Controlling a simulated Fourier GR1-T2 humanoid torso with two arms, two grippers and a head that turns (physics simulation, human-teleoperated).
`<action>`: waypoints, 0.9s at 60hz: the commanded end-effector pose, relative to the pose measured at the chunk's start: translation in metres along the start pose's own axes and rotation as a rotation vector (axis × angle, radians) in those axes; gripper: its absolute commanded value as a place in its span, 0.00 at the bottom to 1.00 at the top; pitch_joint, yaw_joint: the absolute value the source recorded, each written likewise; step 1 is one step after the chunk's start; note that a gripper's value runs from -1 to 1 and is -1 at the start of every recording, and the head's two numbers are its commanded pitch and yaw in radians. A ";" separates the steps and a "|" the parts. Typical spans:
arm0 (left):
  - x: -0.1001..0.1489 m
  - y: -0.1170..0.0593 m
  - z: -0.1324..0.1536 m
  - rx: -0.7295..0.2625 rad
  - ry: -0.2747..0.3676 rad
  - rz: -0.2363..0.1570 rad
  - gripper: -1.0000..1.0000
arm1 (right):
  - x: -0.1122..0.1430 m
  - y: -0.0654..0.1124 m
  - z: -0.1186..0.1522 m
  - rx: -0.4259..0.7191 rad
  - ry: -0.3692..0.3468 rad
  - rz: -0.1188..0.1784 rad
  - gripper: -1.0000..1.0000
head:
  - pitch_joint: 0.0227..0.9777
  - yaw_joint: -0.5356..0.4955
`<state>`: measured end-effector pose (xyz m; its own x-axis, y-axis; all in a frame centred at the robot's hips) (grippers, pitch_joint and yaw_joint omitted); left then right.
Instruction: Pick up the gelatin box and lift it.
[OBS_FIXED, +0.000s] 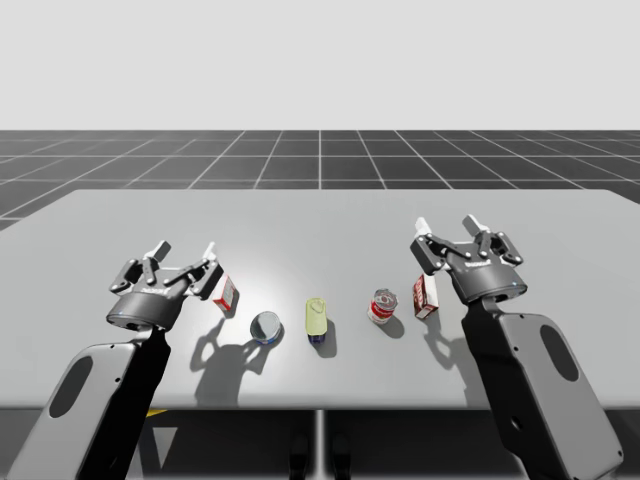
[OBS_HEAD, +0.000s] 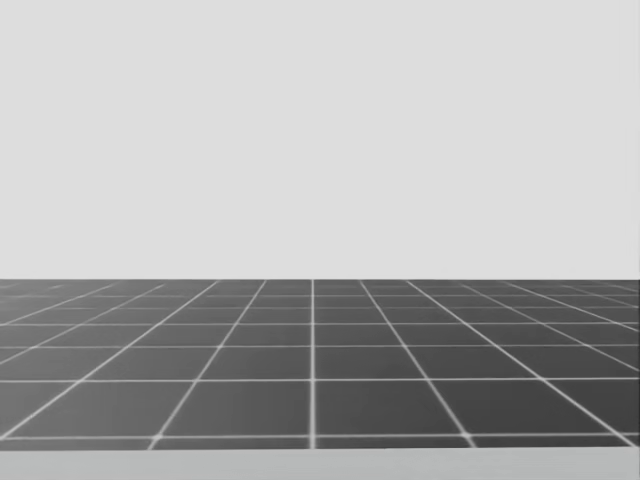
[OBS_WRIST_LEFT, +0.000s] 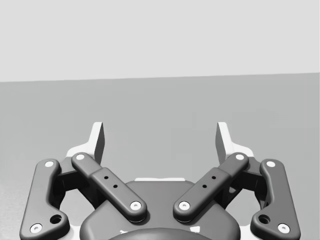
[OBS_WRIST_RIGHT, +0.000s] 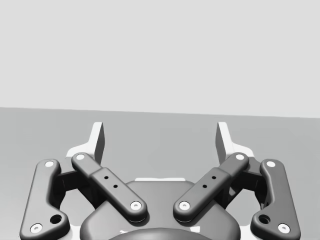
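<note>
A small red and white box (OBS_FIXED: 225, 293) stands on the grey table (OBS_FIXED: 320, 215), just right of and partly behind my left gripper (OBS_FIXED: 185, 250). A darker red-brown box (OBS_FIXED: 425, 295) stands beside my right gripper (OBS_FIXED: 446, 225), just under its left finger. Both grippers hover above the table and are open. In the left wrist view, my left gripper (OBS_WRIST_LEFT: 160, 132) has nothing between its fingers, only bare table ahead. My right gripper (OBS_WRIST_RIGHT: 160, 132) looks the same in the right wrist view.
Between the two boxes, a row of things sits near the table's front: a blue can (OBS_FIXED: 266, 327) standing upright, an upright blue can with a yellow-green, oblong lid, and a red can (OBS_FIXED: 382, 306). The head view shows dark gridded floor (OBS_HEAD: 312, 360).
</note>
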<state>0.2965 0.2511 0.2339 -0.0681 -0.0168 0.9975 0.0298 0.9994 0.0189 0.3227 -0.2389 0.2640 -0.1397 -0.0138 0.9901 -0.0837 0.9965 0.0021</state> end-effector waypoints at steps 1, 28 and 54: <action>0.000 0.001 0.000 0.003 -0.006 -0.003 0.00 | 0.000 0.001 0.003 -0.035 -0.027 0.013 0.00 | 0.04 0.50; 0.000 0.002 -0.001 0.007 -0.011 -0.010 0.00 | -0.001 0.001 -0.001 0.048 0.040 -0.019 0.00 | 0.39 0.54; 0.000 0.003 -0.001 0.008 -0.005 -0.020 0.00 | -0.006 0.004 -0.002 0.062 0.076 0.007 0.00 | 0.73 0.81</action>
<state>0.2971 0.2529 0.2343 -0.0771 -0.0337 0.9965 0.0207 0.9992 0.0354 0.3250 -0.2371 0.2615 -0.0783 -0.0088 0.9969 -0.1384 0.9904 -0.0022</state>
